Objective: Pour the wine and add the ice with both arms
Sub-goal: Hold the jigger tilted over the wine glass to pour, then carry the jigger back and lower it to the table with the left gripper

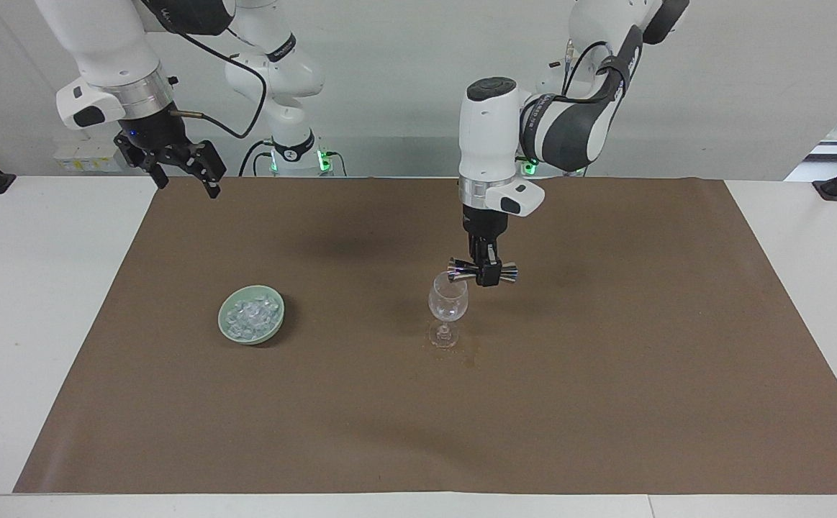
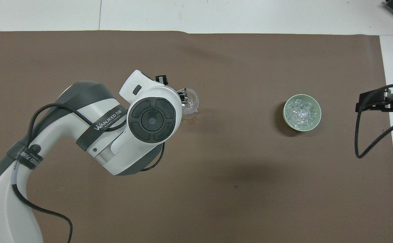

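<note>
My left gripper is shut on a shiny metal jigger, held sideways just above the rim of a clear stemmed wine glass in the middle of the brown mat. One end of the jigger lies over the glass bowl in the overhead view; the wrist hides the fingers there. I cannot make out wine in the glass. The ice is piled in a pale green bowl, also in the overhead view, toward the right arm's end. My right gripper waits open and empty, raised over the mat's corner.
A brown mat covers most of the white table. A small wet patch marks the mat beside the glass's foot. The left arm's elbow and cable hang over the mat near the robots.
</note>
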